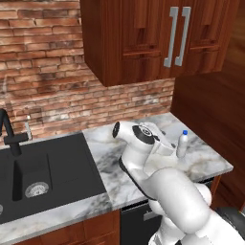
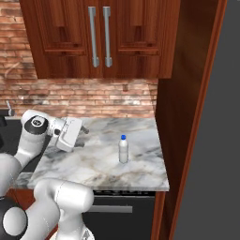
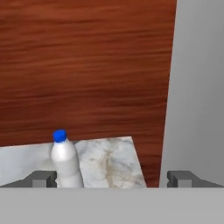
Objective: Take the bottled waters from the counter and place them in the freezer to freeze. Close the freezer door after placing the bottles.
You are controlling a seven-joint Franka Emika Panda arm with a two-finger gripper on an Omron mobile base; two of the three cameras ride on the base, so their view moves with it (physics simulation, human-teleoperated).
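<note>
One bottled water (image 2: 123, 149), whitish with a blue cap, stands upright on the marble counter (image 2: 93, 165) near its right end. It is also seen as the bottle (image 1: 182, 143) beside my arm in the left base view. My gripper (image 2: 84, 129) hovers above the counter to the left of the bottle, open and empty. In the hand view the bottle (image 3: 65, 162) stands ahead of the gripper (image 3: 113, 179), close to the left fingertip (image 3: 41, 178), apart from it. A grey face of the freezer (image 2: 220, 154) rises at the far right; whether its door is open or shut I cannot tell.
A tall reddish wood panel (image 2: 180, 112) stands between the counter's right end and the grey unit. Upper wood cabinets (image 1: 143, 38) hang over the counter. A black sink (image 1: 48, 172) with a dark faucet (image 1: 9, 134) lies left. A black dishwasher (image 2: 123, 211) sits below.
</note>
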